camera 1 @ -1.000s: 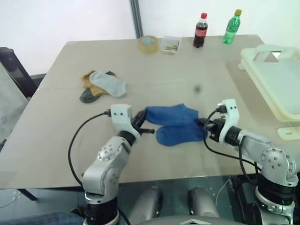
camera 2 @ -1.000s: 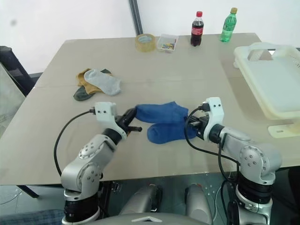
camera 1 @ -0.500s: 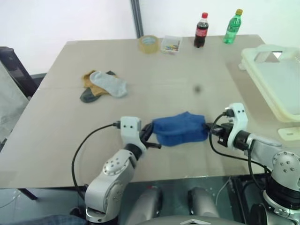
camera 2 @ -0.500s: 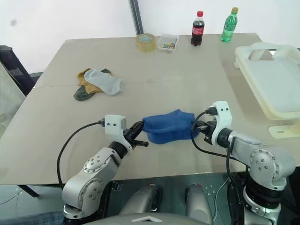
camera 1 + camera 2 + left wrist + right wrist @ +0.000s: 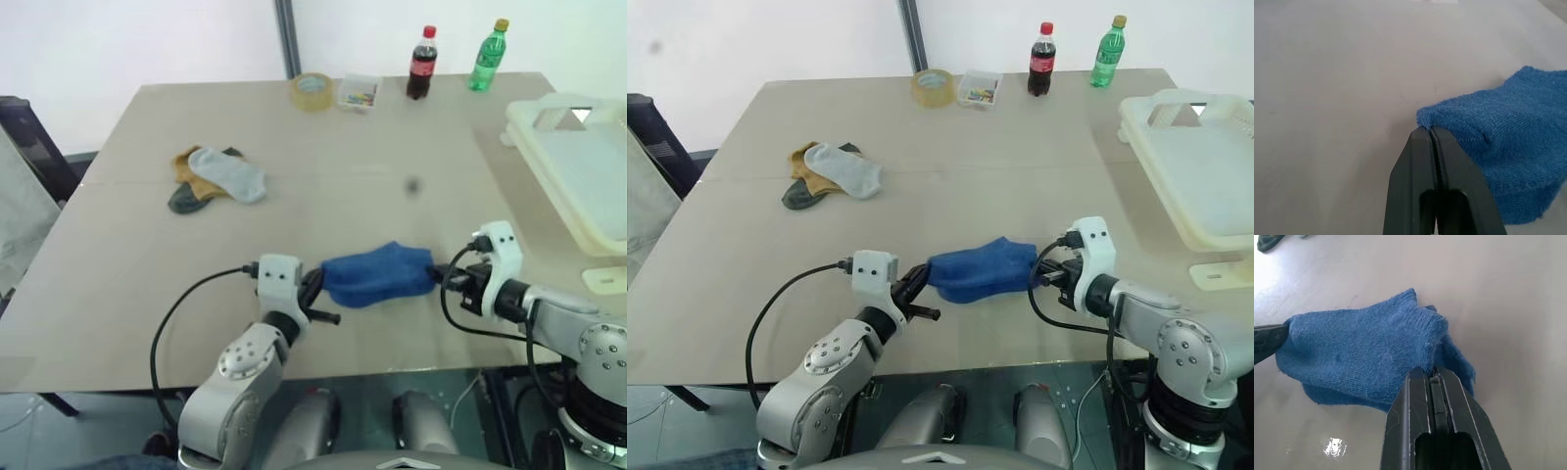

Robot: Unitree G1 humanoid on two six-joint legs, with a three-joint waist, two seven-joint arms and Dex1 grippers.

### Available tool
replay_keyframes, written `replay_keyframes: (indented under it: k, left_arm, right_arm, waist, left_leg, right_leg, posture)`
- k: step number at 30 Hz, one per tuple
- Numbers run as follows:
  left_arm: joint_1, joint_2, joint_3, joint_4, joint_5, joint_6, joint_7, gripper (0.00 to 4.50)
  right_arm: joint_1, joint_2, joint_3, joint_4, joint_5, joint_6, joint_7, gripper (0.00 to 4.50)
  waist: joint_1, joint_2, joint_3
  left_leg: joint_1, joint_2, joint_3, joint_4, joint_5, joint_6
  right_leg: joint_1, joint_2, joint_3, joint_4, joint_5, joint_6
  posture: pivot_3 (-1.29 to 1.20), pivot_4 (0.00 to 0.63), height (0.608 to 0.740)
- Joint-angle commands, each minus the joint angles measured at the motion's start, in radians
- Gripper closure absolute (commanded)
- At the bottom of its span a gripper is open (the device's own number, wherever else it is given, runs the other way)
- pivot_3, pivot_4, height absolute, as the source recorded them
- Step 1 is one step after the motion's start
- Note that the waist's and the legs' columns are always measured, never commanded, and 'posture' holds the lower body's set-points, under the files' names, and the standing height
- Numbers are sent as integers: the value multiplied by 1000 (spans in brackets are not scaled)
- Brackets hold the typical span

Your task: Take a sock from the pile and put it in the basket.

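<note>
- The broad tan table (image 5: 323, 127) is carrying everything; a slack sock dragging on its surface while being carried sideways is the first risk, since friction could be tugging the fabric out of a grip.
- The large cream-white slotted plastic basket (image 5: 578, 166) is standing at the table's right edge, well apart from both arms; a low carry could be catching its near rim.
- Two blue knitted ankle socks (image 5: 377, 274), one on the other, are being held between the two grippers near the table's front edge, their middle sagging close to the tabletop.
- The small loose pile of grey, mustard and dark socks (image 5: 214, 178) is lying far to the left, untouched and out of the way.
- The left gripper (image 5: 1431, 131) is pinching only a thin fold at a sock's edge, jaws fully closed on it; so shallow a bite may be slipping under tension.
- The right gripper (image 5: 1431, 373) is likewise clamped tight on the cuff edge; arms moving apart unevenly could be pulling either end free.
</note>
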Motion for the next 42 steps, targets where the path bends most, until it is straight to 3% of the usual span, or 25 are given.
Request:
replay_keyframes:
  k: [1, 15, 27, 42]
  left_arm:
    - [23, -17, -30, -60, 4, -35, 11, 4486]
    - [66, 1, -22, -62, -11, -58, -27, 4486]
    - [41, 20, -25, -37, -22, -92, -65, 4486]
    - [31, 55, -28, 19, -42, -68, -118, 4486]
  right_arm:
    - [5, -2, -25, -44, 7, 6, 3, 4500]
    - [-23, 56, -4, -68, 10, 34, -22, 4500]
    - [17, 3, -61, -127, 83, 34, -32, 4500]
    - [52, 3, -44, -115, 42, 24, -53, 4500]
  waist:
    - [2, 0, 0]
    - [13, 0, 1]
    - [14, 0, 1]
    - [14, 0, 1]
  left_leg:
    - [0, 0, 0, 0, 0, 0]
    - [-1, 1, 0, 0, 0, 0]
    - [-1, 1, -1, -1, 0, 0]
    - [-1, 1, -2, -1, 0, 0]
  right_leg:
    - [0, 0, 0, 0, 0, 0]
    - [0, 0, -1, -2, 0, 0]
    - [0, 0, -3, -3, 0, 0]
    - [1, 0, -3, -4, 0, 0]
  posture:
    - [0, 150, 740]
    - [0, 150, 740]
    - [0, 150, 740]
    - [0, 150, 740]
